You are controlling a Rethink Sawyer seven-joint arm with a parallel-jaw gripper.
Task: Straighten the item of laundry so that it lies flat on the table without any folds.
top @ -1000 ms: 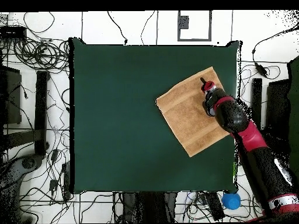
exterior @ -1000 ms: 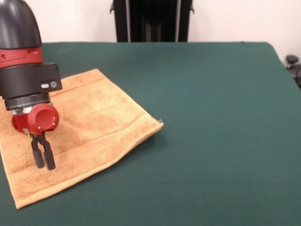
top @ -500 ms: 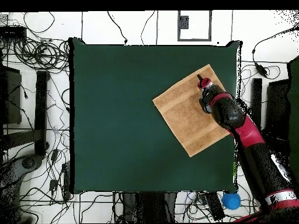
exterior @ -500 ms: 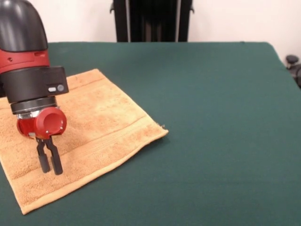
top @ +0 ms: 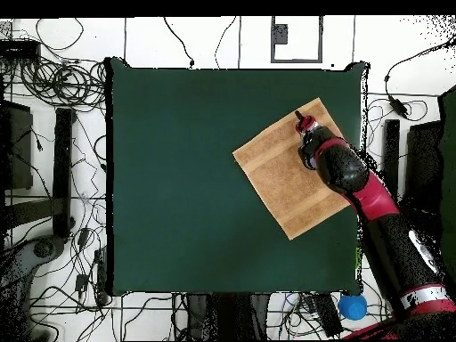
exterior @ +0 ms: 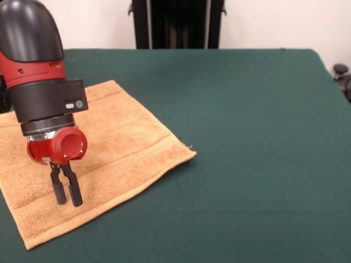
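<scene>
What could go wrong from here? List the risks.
1. The gripper, fingers nearly together, sits low over the towel; dragging sideways could bunch the cloth into new folds.
2. The towel lies near the table edge by the arm, so a pull that way might slide a corner off.

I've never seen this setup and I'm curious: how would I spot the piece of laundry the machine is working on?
Start with the big dark green table. In the front view, look to its left side, under the red and black arm, whose gripper sits over a golden-tan towel. It is the only cloth on the green, roughly square, spread flat, with a woven band near its edge.
</scene>
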